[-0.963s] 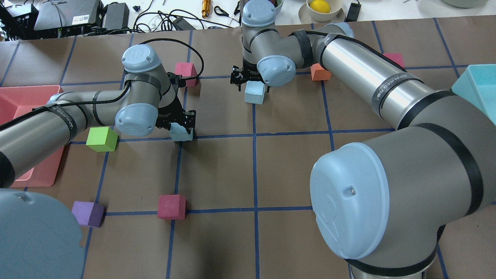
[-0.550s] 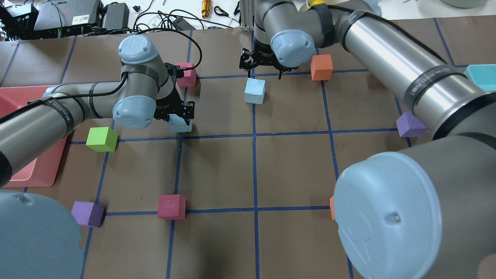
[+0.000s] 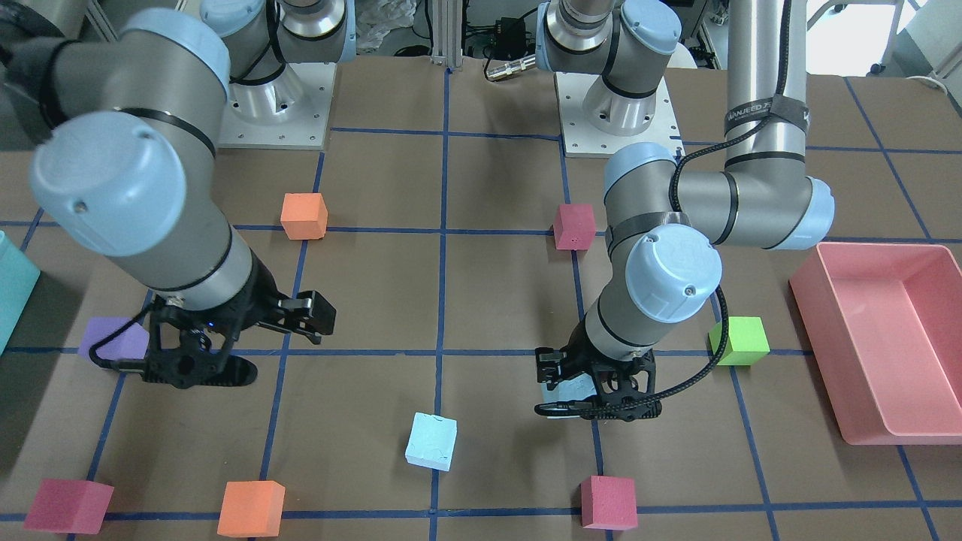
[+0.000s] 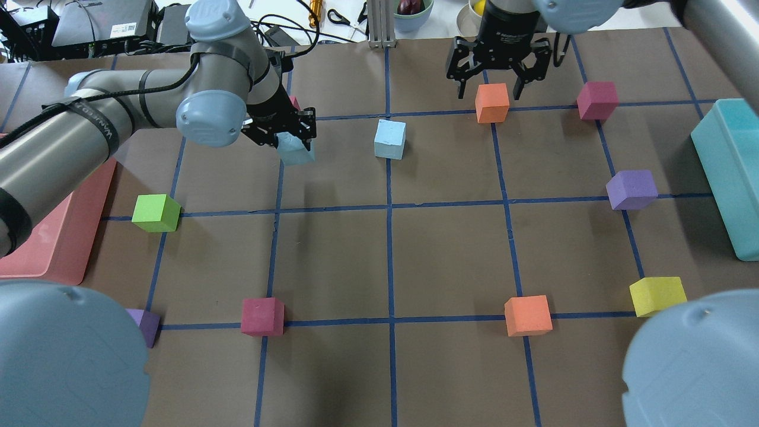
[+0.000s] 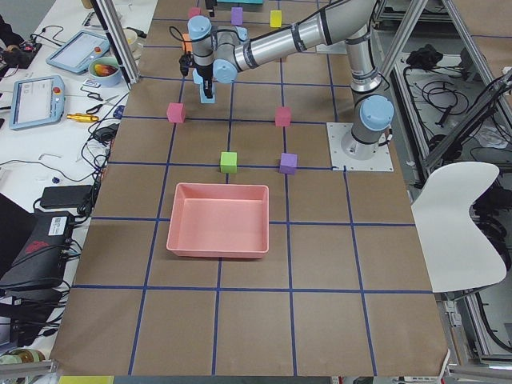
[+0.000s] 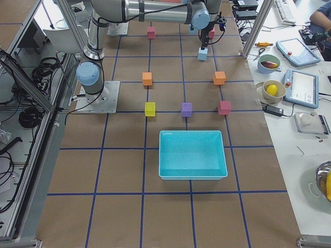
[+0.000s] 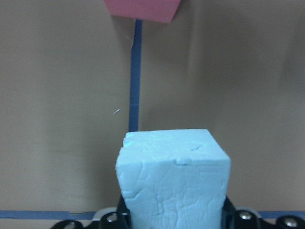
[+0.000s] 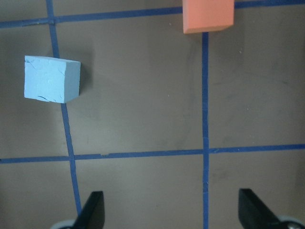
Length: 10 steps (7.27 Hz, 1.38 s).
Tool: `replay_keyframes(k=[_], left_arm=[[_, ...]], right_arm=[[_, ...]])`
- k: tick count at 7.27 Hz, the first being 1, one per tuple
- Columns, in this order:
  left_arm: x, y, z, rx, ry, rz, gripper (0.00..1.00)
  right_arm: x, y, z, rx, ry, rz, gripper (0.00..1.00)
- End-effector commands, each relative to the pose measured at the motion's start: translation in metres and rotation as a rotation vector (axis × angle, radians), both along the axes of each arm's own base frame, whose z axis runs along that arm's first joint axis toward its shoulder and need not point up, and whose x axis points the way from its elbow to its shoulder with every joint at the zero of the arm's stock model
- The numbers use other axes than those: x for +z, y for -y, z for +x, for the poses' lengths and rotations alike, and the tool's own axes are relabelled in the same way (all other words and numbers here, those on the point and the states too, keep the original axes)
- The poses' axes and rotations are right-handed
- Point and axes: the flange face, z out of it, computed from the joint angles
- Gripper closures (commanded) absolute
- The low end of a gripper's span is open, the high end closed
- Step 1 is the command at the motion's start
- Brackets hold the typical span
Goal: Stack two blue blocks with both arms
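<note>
1. The left claw [image 4: 290,135] is clenched on one blue block [image 4: 295,152] and grips it from opposite sides. The block hangs clear of the bench [image 4: 385,261], and its shadow falls on the brown paper below.
2. In the left wrist view the held block [image 7: 174,183] fills the lower middle, its cracked pale face toward the camera. Beyond it a blue tape line [image 7: 136,71] runs away to a red block [image 7: 143,8] at the top edge.
3. The second blue block [image 4: 390,140] sits flat on the bench, touching a lengthwise tape line. It is to the right of the held one, with bare paper between them.
4. The right claw [image 4: 497,80] is released, spread wide and grasping nothing. It hangs in the air above the bench, near an orange block [image 4: 492,102].
5. The right wrist view shows two black fingertips [image 8: 93,212] far apart at the bottom corners with only bench between them. The resting blue block [image 8: 51,79] is at upper left and the orange block [image 8: 208,15] at the top edge.
6. From the front-facing camera the resting block [image 3: 431,442] lies between the left claw [image 3: 594,391] and the right claw [image 3: 248,342], touching neither.
7. A green block [image 4: 156,212], a purple block [image 4: 632,190] and a yellow block [image 4: 658,295] also stand on the bench. A pink tray [image 4: 65,237] lies at its left side and a teal bin [image 4: 729,172] at its right.
</note>
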Motion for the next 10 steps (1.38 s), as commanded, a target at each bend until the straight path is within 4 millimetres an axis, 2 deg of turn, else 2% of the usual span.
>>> replay_keyframes(k=[1, 2, 3, 4, 6, 8, 10], left_arm=[[0.02, 0.026, -0.072, -0.034, -0.005, -0.024, 1.0], [0.021, 0.031, -0.104, -0.027, -0.011, -0.038, 1.0], [0.024, 0.029, -0.13, -0.039, -0.013, -0.049, 1.0], [0.012, 0.028, -0.141, -0.052, -0.002, -0.04, 1.0], [-0.002, 0.025, -0.159, -0.075, 0.0, -0.036, 1.0], [-0.002, 0.038, -0.168, -0.083, -0.004, -0.054, 1.0], [-0.02, 0.037, -0.172, -0.089, 0.007, -0.022, 1.0]], right_arm=[[0.045, -0.048, -0.026, 0.01, -0.003, 0.029, 0.0], [0.059, -0.072, -0.033, 0.038, -0.052, 0.045, 0.0], [0.033, -0.085, -0.032, 0.049, -0.043, 0.124, 0.0], [0.028, -0.085, -0.034, 0.049, -0.041, 0.096, 0.0], [0.033, -0.086, -0.037, 0.053, -0.055, 0.068, 0.0], [0.034, -0.088, -0.035, 0.056, -0.054, 0.069, 0.0], [0.034, -0.087, -0.037, 0.053, -0.055, 0.069, 0.0]])
